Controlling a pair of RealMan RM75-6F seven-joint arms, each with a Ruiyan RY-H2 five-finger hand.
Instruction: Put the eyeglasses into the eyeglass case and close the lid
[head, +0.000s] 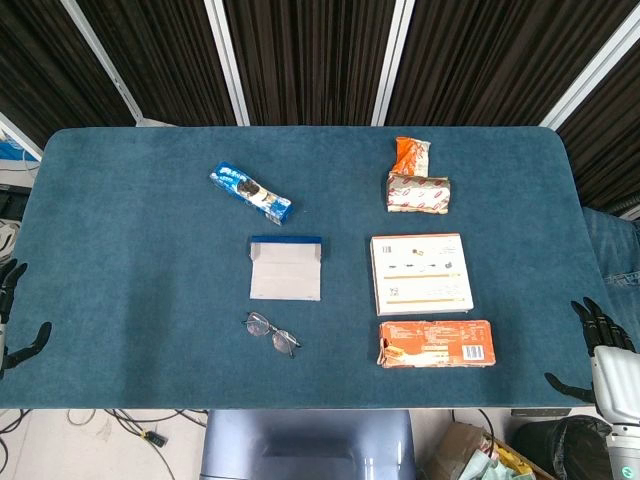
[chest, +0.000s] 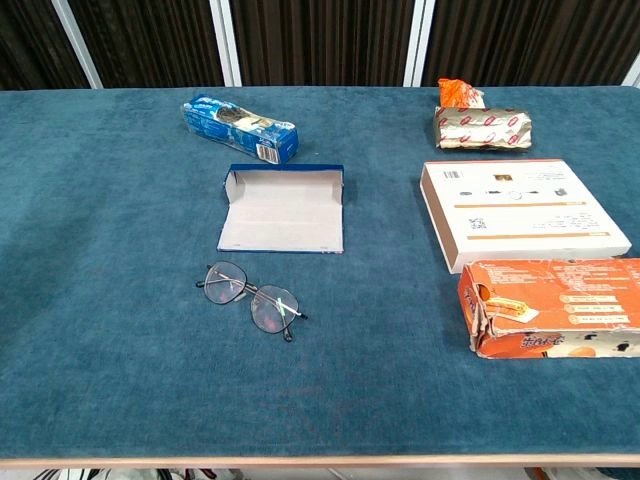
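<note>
A teal-blue cloth covers the table (head: 130, 250). At the centre lies an eyeglass case (chest: 283, 208), pale grey-white inside with a dark blue rim. At its 6 o'clock sit eyeglasses (chest: 251, 298) with thin dark frames and clear lenses. At 11 o'clock is a blue snack packet (chest: 238, 127) with white and dark markings. At 3 o'clock is a white box (chest: 522, 212) with small orange and black print, at 4 o'clock an orange box (chest: 550, 320), and at 2 o'clock a gold wrapper (chest: 484, 129) patterned with red rings, beside an orange-and-white packet (head: 411, 155). Both hands, the left hand (head: 12, 310) and the right hand (head: 600, 345), have black fingers.
</note>
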